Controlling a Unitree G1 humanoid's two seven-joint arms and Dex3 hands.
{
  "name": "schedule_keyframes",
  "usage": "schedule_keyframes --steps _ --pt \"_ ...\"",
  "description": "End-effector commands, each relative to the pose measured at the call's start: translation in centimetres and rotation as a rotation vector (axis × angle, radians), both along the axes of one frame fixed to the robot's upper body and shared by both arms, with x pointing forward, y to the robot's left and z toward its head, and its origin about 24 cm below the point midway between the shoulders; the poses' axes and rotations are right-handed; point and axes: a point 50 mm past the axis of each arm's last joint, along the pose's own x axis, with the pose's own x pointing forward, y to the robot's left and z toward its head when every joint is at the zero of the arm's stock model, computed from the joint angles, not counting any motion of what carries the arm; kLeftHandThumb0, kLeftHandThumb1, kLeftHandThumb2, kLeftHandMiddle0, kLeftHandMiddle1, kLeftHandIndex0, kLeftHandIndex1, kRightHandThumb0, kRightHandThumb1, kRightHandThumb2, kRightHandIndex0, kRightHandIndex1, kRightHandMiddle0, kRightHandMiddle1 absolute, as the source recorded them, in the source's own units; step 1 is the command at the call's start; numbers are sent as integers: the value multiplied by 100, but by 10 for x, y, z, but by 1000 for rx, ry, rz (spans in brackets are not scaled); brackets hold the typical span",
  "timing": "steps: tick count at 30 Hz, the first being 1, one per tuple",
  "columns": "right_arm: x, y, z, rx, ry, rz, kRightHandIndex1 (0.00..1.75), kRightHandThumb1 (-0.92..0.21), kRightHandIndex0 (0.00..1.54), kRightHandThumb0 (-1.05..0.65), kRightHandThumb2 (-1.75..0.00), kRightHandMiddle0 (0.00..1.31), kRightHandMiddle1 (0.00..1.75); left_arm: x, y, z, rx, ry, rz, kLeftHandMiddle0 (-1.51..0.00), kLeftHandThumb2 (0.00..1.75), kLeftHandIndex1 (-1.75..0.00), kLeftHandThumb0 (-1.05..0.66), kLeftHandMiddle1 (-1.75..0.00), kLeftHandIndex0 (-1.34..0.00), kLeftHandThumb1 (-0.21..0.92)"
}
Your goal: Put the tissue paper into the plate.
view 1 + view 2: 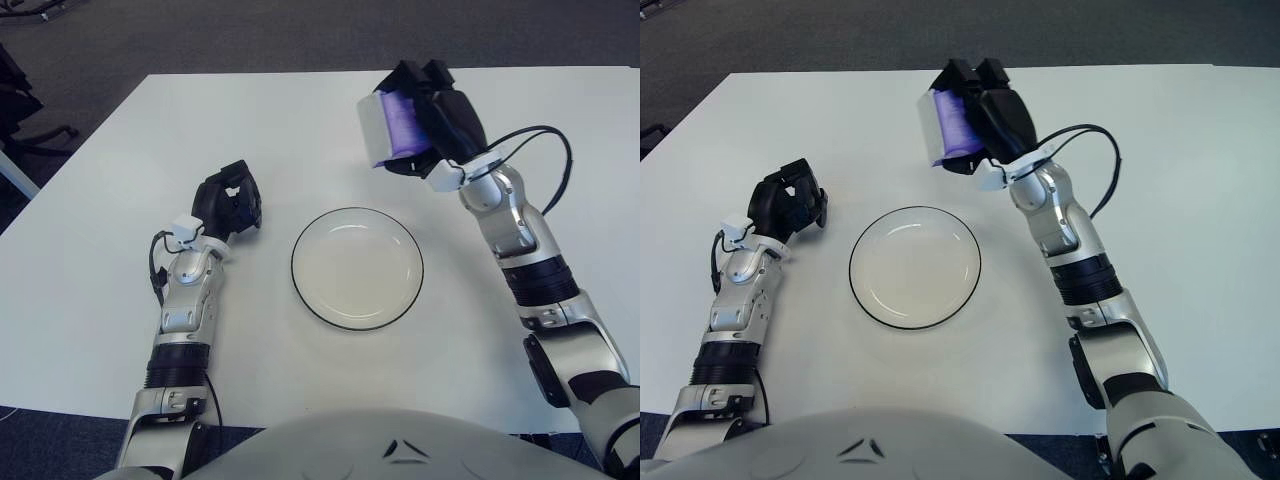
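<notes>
Left eye view: right hand grips the tissue paper, raised beyond the plate, to its far right. Plate holds nothing; transfer and release remain. Left hand, fingers curled and empty, shows left of the plate. White desk; dark carpet floor behind.

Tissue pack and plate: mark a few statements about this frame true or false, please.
1. The right hand grips the tissue pack. True.
2. The tissue pack lies in the plate. False: it is held beyond the plate's far right rim.
3. The plate holds nothing. True.
4. The left hand holds the plate. False: it shows left of the plate, apart from it.
</notes>
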Motion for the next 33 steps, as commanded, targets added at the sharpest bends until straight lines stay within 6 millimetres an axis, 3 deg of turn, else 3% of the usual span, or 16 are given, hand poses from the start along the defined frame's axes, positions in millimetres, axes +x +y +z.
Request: schedule_keyframes --steps 1,9,18,33 --pt "-9 10 8 6 -18 105 165 -2 87 0 -163 60 175 -26 -11 -49 -74 180 26 -137 103 -175 -44 -175 -105 69" --pt "-28 11 5 -19 138 247 167 -1 87 0 -165 61 175 -25 -12 -49 -87 183 29 -137 103 -175 -44 -175 -105 70" --pt "-35 12 4 -62 271 383 170 -2 85 0 -165 60 175 -25 -12 -49 -105 187 24 -137 103 -175 -44 -175 -106 69" --pt "-42 17 -1 -167 287 480 174 2 87 0 -171 64 174 -25 -10 -48 -100 201 31 -137 104 -175 -44 -175 -106 68"
